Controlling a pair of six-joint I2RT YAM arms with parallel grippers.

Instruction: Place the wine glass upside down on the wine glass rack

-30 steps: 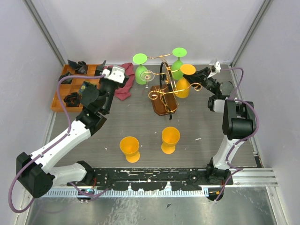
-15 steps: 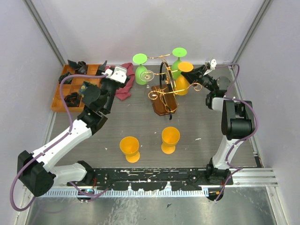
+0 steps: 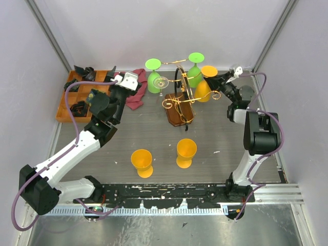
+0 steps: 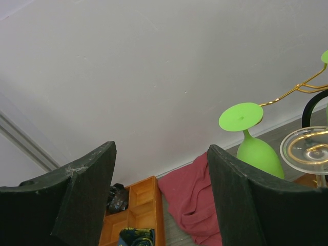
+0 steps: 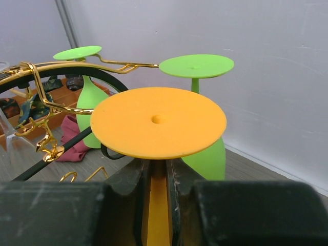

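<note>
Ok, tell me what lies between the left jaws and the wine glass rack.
Top view: a red cloth, then an upside-down green glass and a clear glass at the wine glass rack's wire. The left wrist view shows all three.

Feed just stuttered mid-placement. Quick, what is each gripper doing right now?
Left gripper: open, holding nothing.
Right gripper: shut on the stem of the upside-down orange wine glass.

Bright, even, diffuse light cast only faint soft shadows on the surface (image 3: 220, 128) beside the wine glass rack (image 3: 180, 114), while the right fingers (image 5: 130, 205), close to their lens, looked dark and slightly blurred.
</note>
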